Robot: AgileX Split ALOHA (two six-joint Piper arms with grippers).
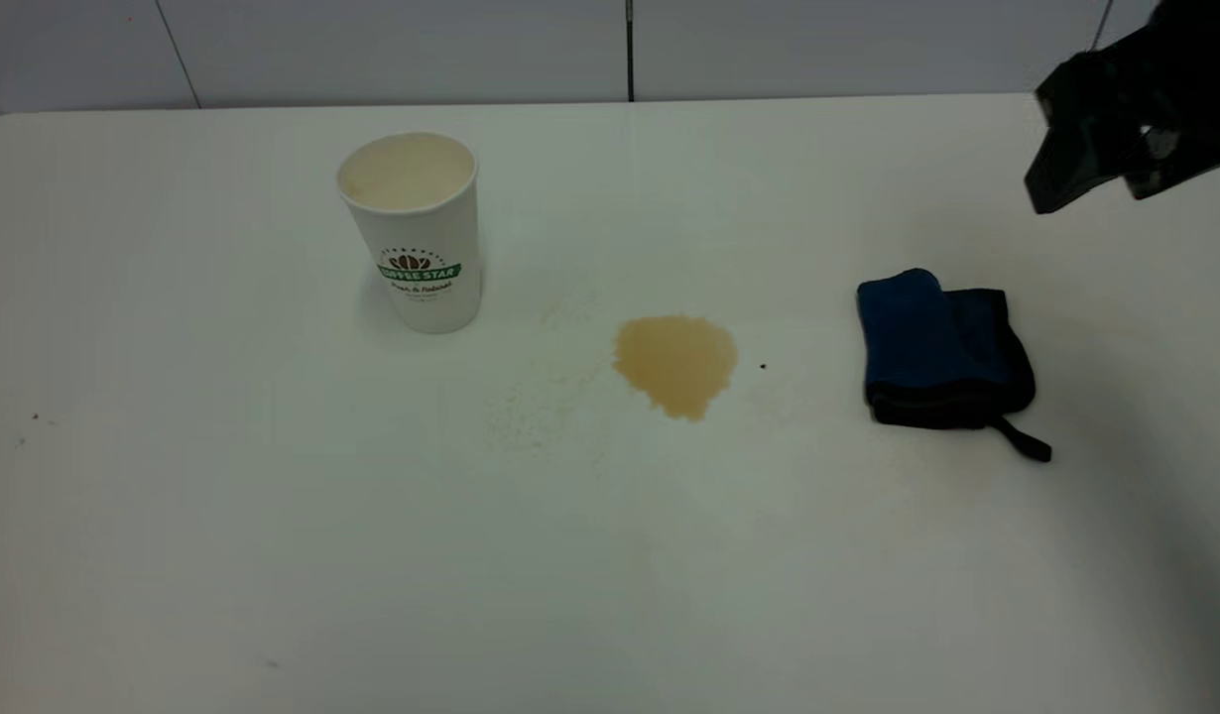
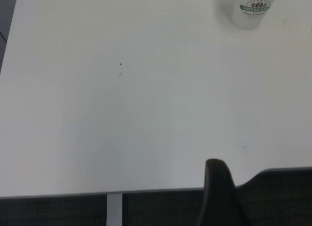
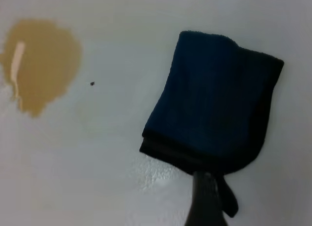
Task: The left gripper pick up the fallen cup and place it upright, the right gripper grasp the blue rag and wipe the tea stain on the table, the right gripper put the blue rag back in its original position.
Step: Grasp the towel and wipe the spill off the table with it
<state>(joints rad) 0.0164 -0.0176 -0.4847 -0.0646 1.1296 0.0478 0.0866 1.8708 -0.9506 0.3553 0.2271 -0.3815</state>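
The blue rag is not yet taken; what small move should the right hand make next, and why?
Probably the right hand should come down onto the blue rag. The cup already stands upright, the tea stain is unwiped, and the rag lies flat on the table, below the raised hand.

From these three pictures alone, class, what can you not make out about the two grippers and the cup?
- Right gripper: the exterior view's top right edge cuts it off; fingers unreadable. The right wrist view shows one dark finger over the blue rag.
- Left gripper: absent from the exterior view; only a dark finger shows at the left wrist view's edge.
- Cup: small print under the logo unreadable; top cut off in the left wrist view.
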